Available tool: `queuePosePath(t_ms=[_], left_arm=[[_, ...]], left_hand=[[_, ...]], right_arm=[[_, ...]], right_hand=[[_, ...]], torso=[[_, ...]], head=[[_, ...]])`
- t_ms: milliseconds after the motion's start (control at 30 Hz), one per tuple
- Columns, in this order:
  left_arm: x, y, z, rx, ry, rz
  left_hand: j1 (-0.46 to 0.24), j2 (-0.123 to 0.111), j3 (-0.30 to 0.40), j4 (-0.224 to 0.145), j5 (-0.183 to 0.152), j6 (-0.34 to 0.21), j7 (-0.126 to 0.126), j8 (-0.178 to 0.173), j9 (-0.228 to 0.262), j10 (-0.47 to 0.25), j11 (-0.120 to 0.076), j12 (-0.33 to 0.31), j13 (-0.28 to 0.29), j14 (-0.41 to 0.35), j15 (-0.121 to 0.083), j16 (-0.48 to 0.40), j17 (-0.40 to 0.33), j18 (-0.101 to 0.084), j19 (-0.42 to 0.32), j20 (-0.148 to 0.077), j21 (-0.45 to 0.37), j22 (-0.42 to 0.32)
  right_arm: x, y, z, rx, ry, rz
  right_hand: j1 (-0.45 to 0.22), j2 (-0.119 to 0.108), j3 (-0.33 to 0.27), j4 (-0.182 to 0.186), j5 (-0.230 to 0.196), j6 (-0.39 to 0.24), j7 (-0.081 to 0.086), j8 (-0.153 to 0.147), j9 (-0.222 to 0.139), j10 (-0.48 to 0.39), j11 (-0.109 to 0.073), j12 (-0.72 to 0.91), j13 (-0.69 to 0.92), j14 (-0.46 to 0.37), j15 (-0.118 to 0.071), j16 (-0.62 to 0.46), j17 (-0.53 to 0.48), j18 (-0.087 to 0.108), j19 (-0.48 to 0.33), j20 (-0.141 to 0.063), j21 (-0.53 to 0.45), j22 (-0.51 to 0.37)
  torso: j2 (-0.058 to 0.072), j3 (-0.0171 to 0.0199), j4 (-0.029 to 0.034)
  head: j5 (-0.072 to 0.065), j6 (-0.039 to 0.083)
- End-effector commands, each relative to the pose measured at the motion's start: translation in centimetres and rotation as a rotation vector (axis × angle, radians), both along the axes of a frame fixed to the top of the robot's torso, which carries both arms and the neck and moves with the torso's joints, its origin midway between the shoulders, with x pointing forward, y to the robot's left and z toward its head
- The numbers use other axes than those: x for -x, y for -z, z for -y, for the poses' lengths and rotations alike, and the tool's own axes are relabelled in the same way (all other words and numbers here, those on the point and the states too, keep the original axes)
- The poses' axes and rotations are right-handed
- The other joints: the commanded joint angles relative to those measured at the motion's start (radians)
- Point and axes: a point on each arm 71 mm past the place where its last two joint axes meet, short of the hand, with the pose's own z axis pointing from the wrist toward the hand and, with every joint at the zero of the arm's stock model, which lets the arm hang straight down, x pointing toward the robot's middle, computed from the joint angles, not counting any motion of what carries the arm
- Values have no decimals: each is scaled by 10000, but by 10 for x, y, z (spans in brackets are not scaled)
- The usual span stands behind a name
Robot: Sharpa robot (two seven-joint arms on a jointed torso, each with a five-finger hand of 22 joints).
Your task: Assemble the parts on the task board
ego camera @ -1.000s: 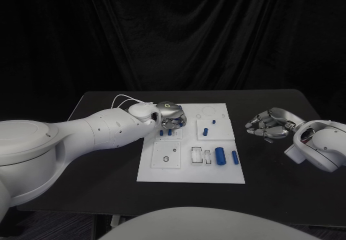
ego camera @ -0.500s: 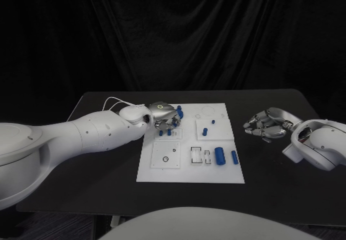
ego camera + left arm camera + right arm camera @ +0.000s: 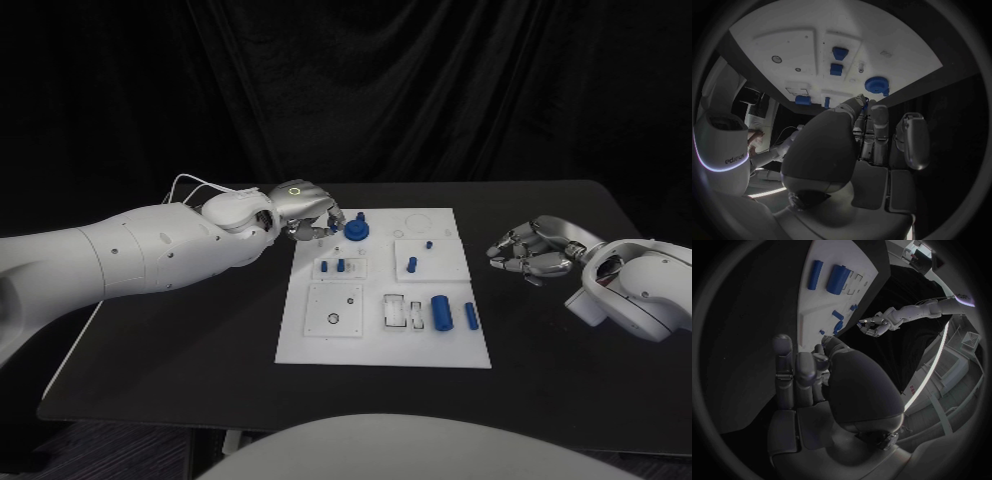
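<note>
A: Start with the head view. Where is the left hand (image 3: 306,213)?

B: Above the far left corner of the task board (image 3: 384,340). A round blue part (image 3: 356,230) with a short stub on top sits just beside its fingertips, toward the board's middle. Whether the fingers pinch it or merely touch it, I cannot tell from here.

A: And the other parts?

B: Two small blue pieces (image 3: 335,266) stand close together in the far left panel, nearer the robot than the hand. A blue peg (image 3: 411,265) lies in the far right panel. A thick blue cylinder (image 3: 441,311) and a thin blue rod (image 3: 470,315) lie side by side near the board's right edge.

A: The right hand (image 3: 531,252)?

B: It is over the black table (image 3: 188,340), well off the board's right edge, with its fingers curled in and nothing in them.

A: Left wrist view?

B: The left hand (image 3: 861,145) reaches toward the board edge. The round blue part (image 3: 877,85) lies just beyond the fingertips (image 3: 859,100), on the board close to its edge. Contact is unclear here too. The two small pieces (image 3: 837,61) sit further in on the board.

A: Right wrist view?

B: The right hand (image 3: 811,375) has its fingers folded over the dark table, holding nothing. The cylinder (image 3: 841,278) and rod (image 3: 814,274) lie on the board beyond it, well apart from the fingers.
</note>
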Motion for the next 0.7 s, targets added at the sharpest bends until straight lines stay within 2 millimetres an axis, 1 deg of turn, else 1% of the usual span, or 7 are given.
queuePosePath(t_ms=[33, 167, 300, 367, 467, 533, 700], left_arm=[[0, 2, -2, -194, -159, -235], [0, 8, -5, -358, -260, -486], [-1, 16, -5, -466, -329, -664], [-1, 19, -4, -497, -345, -722], [-1, 24, -2, -518, -341, -780], [-1, 27, 0, -533, -328, -826], [-1, 34, 6, -550, -289, -909]], left_hand=[[-129, 34, -16, -11, -40, 65, -7, -44, -5, -60, -9, -54, -21, -63, 1, -64, -59, -54, -63, -12, -35, 1788], [-138, 38, -18, -8, -53, 80, 3, -41, -6, -44, -2, -63, -29, -67, 4, -72, -73, -51, -71, -12, -51, 1784], [-134, 46, -15, -15, -55, 95, 12, -39, -7, -10, 3, -63, -34, -25, 5, -37, -2, -70, -23, -12, 30, 1810], [-125, 45, -12, -27, -51, 95, 12, -45, -11, 17, 2, -64, -39, -8, 5, -27, 12, -71, -19, -12, 33, 1812], [-119, 36, -12, -41, -48, 80, 13, -61, -20, 50, 3, -69, -47, -8, 5, -35, -15, -67, -27, -13, 14, 1807], [-119, 35, -12, -42, -49, 78, 14, -63, -21, 53, 5, -70, -48, -6, 5, -33, -11, -69, -23, -13, 20, 1809], [-113, 27, -10, -58, -49, 46, 13, -91, -38, 94, 7, -80, -60, -1, 7, -40, -37, -70, -17, -14, 25, 1811]], right_arm=[[2, 4, 0, 50, -29, -234], [3, 5, 0, 51, -51, -292], [4, 6, 1, 57, -44, -328], [4, 6, 1, 60, -41, -343], [5, 6, 1, 60, -38, -352], [5, 6, 2, 58, -37, -350], [5, 6, 2, 51, -38, -346]], right_hand=[[-6, 78, -3, 56, 2, 38, -30, -28, -11, -36, 32, -60, -22, -8, 68, -51, -22, 63, 17, 11, -55, -15], [-6, 78, -3, 56, 2, 38, -30, -28, -11, -36, 32, -60, -22, -8, 68, -51, -22, 63, 17, 11, -55, -15], [12, 86, 4, 48, -1, 50, -34, -23, -11, -58, 28, -74, -43, -18, 66, -67, -38, 69, 8, 11, -89, -25], [18, 87, 5, 45, -2, 54, -35, -22, -12, -69, 27, -82, -56, -28, 66, -88, -58, 74, -2, 11, -124, -36], [21, 87, 5, 44, -4, 57, -36, -20, -12, -76, 27, -87, -62, -32, 66, -93, -63, 74, -2, 11, -123, -36], [21, 87, 5, 44, -4, 57, -36, -20, -12, -76, 27, -87, -62, -32, 66, -93, -63, 74, -2, 11, -123, -36], [24, 85, 5, 43, -7, 61, -36, -19, -12, -98, 27, -103, -86, -39, 66, -106, -76, 79, -13, 11, -157, -46]], torso=[[18, 5, 36], [37, -4, 60], [62, -42, 120], [81, -65, 93], [96, -79, 57], [93, -67, 18], [110, -48, -2]], head=[[7, 3], [-5, 3], [-68, 3], [-32, 3], [3, 3], [20, 3], [22, 3]])
